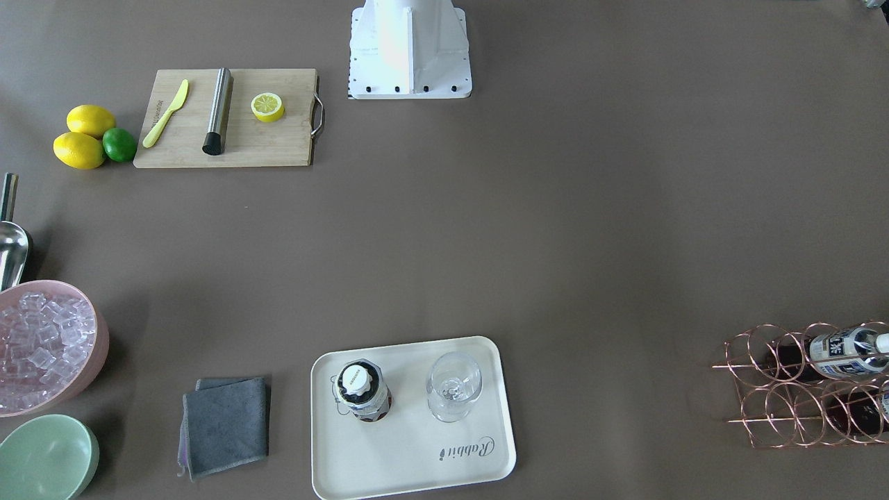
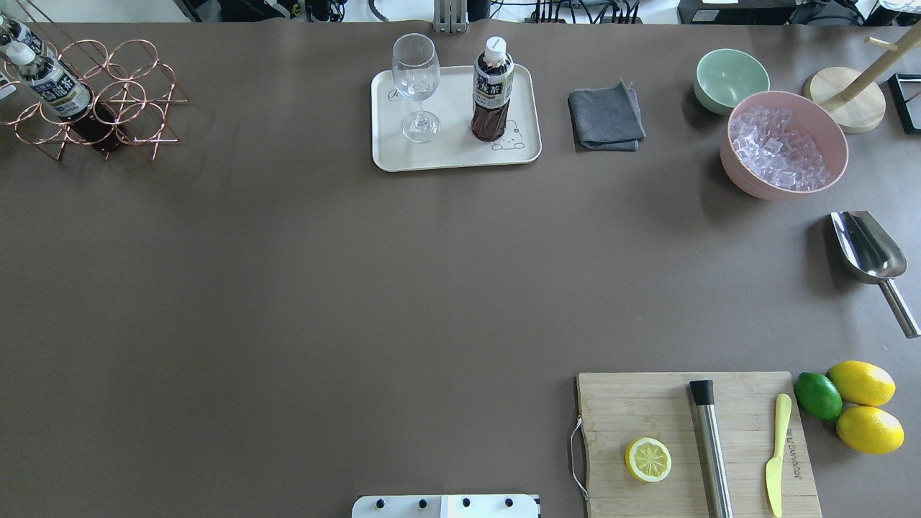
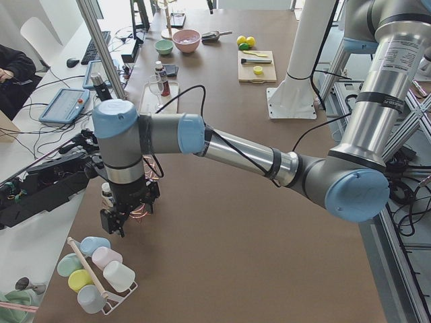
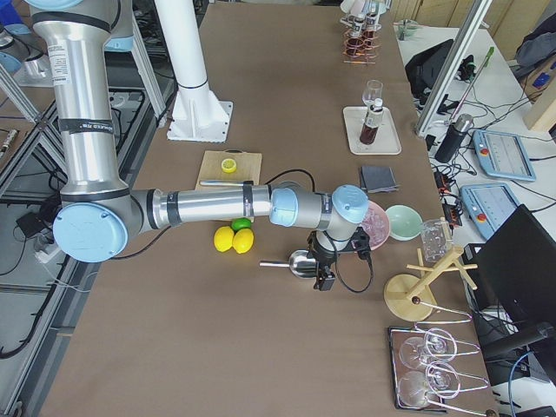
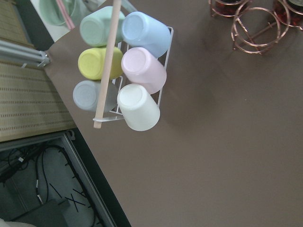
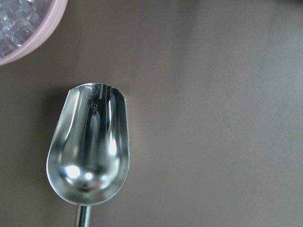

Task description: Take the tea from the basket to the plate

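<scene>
One tea bottle [image 2: 492,90] stands upright on the cream plate [image 2: 453,155], beside a clear glass [image 2: 416,86]; the same bottle [image 1: 361,390] shows from above on the plate [image 1: 417,465]. Another tea bottle [image 2: 50,83] lies tilted in the copper wire basket [image 2: 129,108] at the table's far left corner. My left gripper [image 3: 114,225] hangs over the table end, between the basket and a cup rack. My right gripper [image 4: 326,280] hovers above a steel scoop. Both grippers are open.
A rack of pastel cups [image 5: 123,71] sits by the table edge near the basket rings [image 5: 258,23]. The scoop [image 6: 90,146] lies beside the pink ice bowl [image 2: 784,144]. A green bowl [image 2: 730,79], grey cloth [image 2: 606,116], cutting board [image 2: 647,403] and lemons [image 2: 863,406] occupy the right side.
</scene>
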